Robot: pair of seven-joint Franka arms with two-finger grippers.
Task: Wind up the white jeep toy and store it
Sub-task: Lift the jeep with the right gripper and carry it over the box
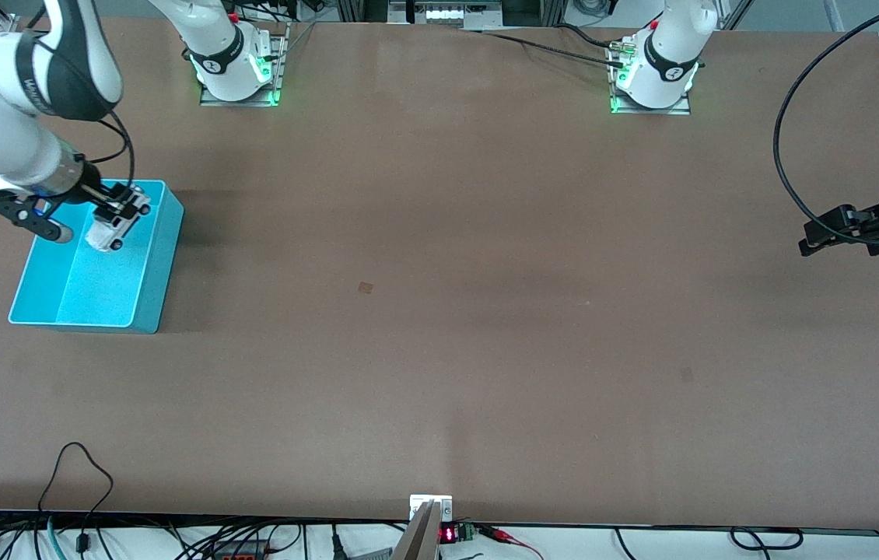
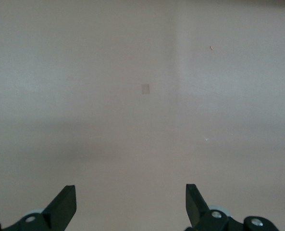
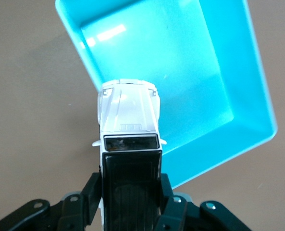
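We are holding the small boxy white jeep toy (image 1: 119, 225) with its black roof in our right gripper (image 1: 122, 211), fingers clamped on its sides, over the open cyan plastic bin (image 1: 148, 299). We judge storing is underway; next means lowering and releasing inside. Our left gripper (image 2: 131, 204) is waiting, fingers spread, well away from the bin.

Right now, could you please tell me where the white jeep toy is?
The white jeep toy is held in the right claw over the cyan bin, at the right arm's end of the table.
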